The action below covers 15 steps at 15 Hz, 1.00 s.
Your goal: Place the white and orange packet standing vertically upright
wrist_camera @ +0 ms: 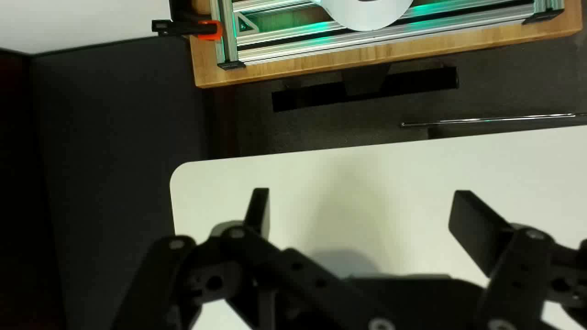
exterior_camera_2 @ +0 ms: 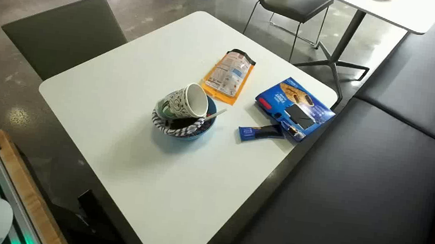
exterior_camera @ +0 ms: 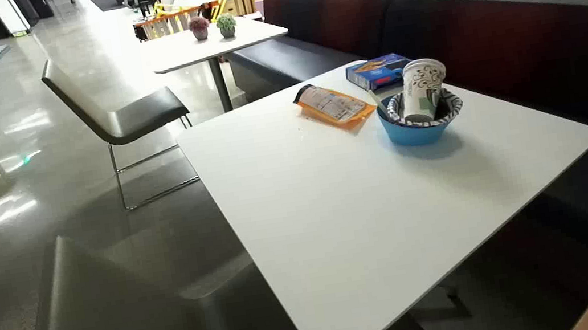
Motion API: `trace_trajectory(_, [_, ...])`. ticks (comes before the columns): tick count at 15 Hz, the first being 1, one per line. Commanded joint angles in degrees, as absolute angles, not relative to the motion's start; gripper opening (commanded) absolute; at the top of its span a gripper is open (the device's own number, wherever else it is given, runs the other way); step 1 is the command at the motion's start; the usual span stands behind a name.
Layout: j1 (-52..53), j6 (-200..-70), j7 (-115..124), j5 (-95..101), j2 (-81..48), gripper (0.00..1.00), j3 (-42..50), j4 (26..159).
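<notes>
Jaws parted, packet [exterior_camera_2: 228, 74] in both exterior views

Print on packet [exterior_camera_2: 228, 76] and blue box [exterior_camera_2: 295, 109] is unreadable.

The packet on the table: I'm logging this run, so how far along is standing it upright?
Done: nothing visible; the packet lies flat on the table in both exterior views. In hand: nothing; the jaws stand wide apart in the wrist view. Left: likely grasping the packet, tipping it upright and letting go.
</notes>
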<state>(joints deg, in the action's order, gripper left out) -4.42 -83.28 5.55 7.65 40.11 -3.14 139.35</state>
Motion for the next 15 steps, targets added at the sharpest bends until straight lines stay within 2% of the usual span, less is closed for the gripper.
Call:
trace_trajectory(1, [-3.4, -83.1, 6.1, 8.0, 40.0, 1.0, -2.4, 139.2])
trace_trajectory(5, [-3.4, -83.1, 6.1, 8.0, 40.0, 1.0, -2.4, 139.2])
trace_trajectory(15, [2.0, -100.0, 2.0, 30.4, 17.9, 1.0, -9.7, 127.5])
